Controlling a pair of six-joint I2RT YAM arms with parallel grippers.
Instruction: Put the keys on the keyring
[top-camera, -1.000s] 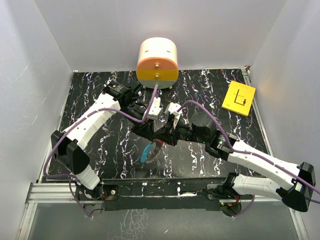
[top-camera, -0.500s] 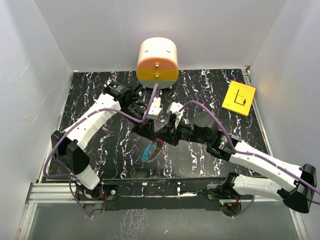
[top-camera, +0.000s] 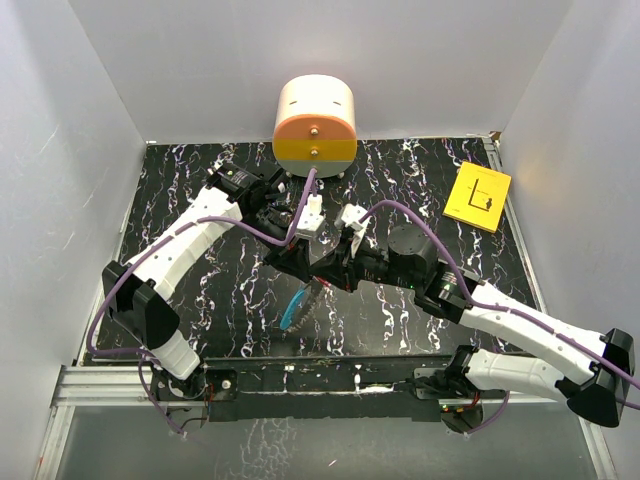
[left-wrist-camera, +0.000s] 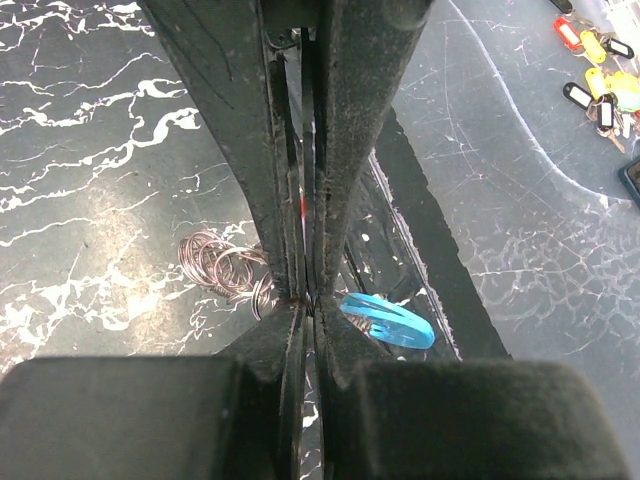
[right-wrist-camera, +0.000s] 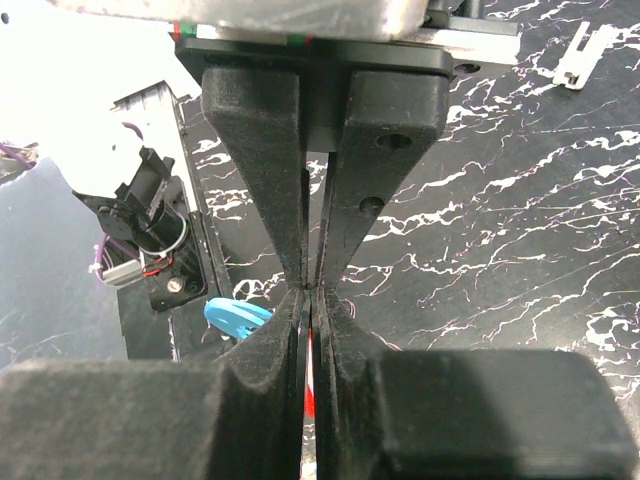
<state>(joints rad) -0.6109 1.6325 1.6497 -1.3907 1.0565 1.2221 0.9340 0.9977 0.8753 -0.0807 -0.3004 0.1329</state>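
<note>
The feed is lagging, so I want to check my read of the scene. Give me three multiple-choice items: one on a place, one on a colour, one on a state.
1. Where does the card lie?
A. far right of the table
B. under the arms
C. near left

2. What colour is the key pinched in the right gripper?
A. green
B. yellow
C. red

3. How do the left gripper's jaws stand?
A. wide open
B. shut
C. out of view

Answers:
1 A: the top view shows it by the far right edge.
2 C: the right wrist view shows a red sliver in its grip.
3 B: the left wrist view shows them pressed together.
</note>
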